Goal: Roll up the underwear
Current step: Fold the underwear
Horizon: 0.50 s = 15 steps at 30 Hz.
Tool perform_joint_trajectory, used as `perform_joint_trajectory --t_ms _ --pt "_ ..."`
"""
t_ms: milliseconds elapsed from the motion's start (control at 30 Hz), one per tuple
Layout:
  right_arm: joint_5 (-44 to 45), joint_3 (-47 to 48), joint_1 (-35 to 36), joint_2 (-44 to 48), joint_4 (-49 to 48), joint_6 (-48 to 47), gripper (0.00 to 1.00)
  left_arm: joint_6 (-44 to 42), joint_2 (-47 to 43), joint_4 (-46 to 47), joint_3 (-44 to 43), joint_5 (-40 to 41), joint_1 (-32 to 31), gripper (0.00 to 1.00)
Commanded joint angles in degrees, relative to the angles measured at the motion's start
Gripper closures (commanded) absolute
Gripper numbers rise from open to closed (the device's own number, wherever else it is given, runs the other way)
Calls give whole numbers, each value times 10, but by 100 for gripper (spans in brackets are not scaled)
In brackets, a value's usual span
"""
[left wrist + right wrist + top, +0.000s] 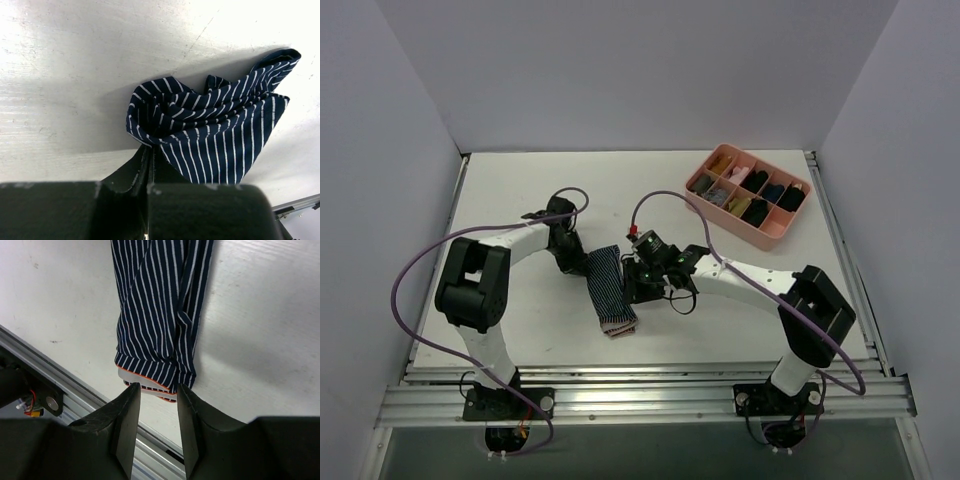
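The underwear (611, 296), navy with thin light pinstripes, lies folded into a long narrow strip in the middle of the table. My left gripper (575, 264) is at the strip's far end. In the left wrist view its jaws (150, 150) are shut, and the bunched cloth (215, 135) rises straight from the tips. My right gripper (642, 286) is on the strip's right side. In the right wrist view it (157, 387) stands open, hovering over the near end. There the pale waistband with its orange-red edge (147, 381) shows between the tips, with no contact visible.
A pink divided tray (730, 213) holding small dark bundles stands at the back right. Aluminium rails (640, 395) run along the table's near edge, close to the strip's waistband end (75, 390). White walls close in the left, right and back sides.
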<state>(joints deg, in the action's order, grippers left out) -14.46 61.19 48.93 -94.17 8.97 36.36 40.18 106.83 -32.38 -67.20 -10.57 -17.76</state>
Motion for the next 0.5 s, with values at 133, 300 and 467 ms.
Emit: perform_joint_trajectory --t_ms 133,300,467 --pt "4 47 20 -56 -8 13 71 12 -22 -24 17 41 -3 98" --pt "27 66 36 -79 0 22 73 12 -29 -26 22 42 -3 98" --pt "49 75 70 -85 25 21 76 12 -29 -34 20 44 -3 98"
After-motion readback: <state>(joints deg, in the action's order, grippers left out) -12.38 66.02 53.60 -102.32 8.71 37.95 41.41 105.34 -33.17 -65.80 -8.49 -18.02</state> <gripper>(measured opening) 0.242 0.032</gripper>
